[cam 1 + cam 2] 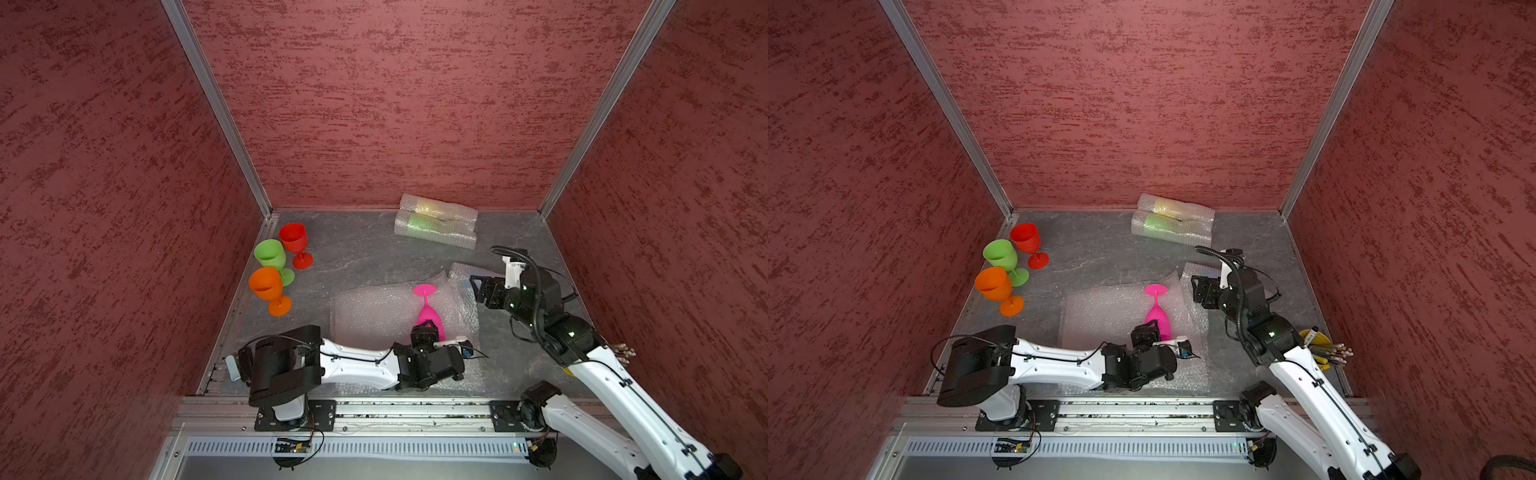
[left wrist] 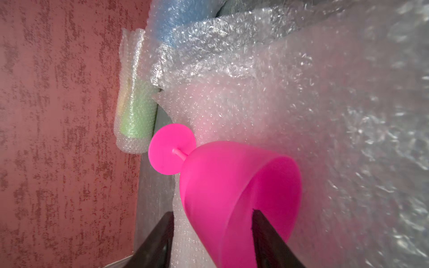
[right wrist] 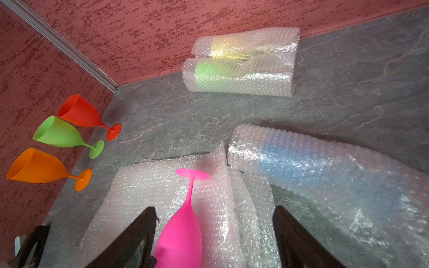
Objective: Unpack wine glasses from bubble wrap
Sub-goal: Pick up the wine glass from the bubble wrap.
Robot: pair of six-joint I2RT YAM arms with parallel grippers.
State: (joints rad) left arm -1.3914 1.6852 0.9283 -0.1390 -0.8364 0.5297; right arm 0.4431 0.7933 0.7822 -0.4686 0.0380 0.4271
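Observation:
A pink wine glass (image 1: 428, 311) (image 3: 181, 232) lies on its side on a flat sheet of bubble wrap (image 1: 374, 311), foot toward the back wall. My left gripper (image 1: 424, 332) (image 2: 212, 213) is open at the bowl's mouth. One finger (image 2: 262, 232) is inside the bowl, the other outside with a gap to the wall. My right gripper (image 1: 478, 289) (image 3: 214, 208) hangs open over the sheet, beside a sleeve holding a blue glass (image 3: 313, 162). Two more sleeves at the back wall hold a yellow glass (image 1: 432, 206) and a green glass (image 1: 419, 224).
Red (image 1: 293, 237), light green (image 1: 270, 253) and orange (image 1: 266, 282) glasses stand upright by the left wall. A yellow cup of utensils (image 1: 1316, 340) sits behind the right arm near the right wall. Bare grey floor (image 1: 353, 249) lies between the upright glasses and the back sleeves.

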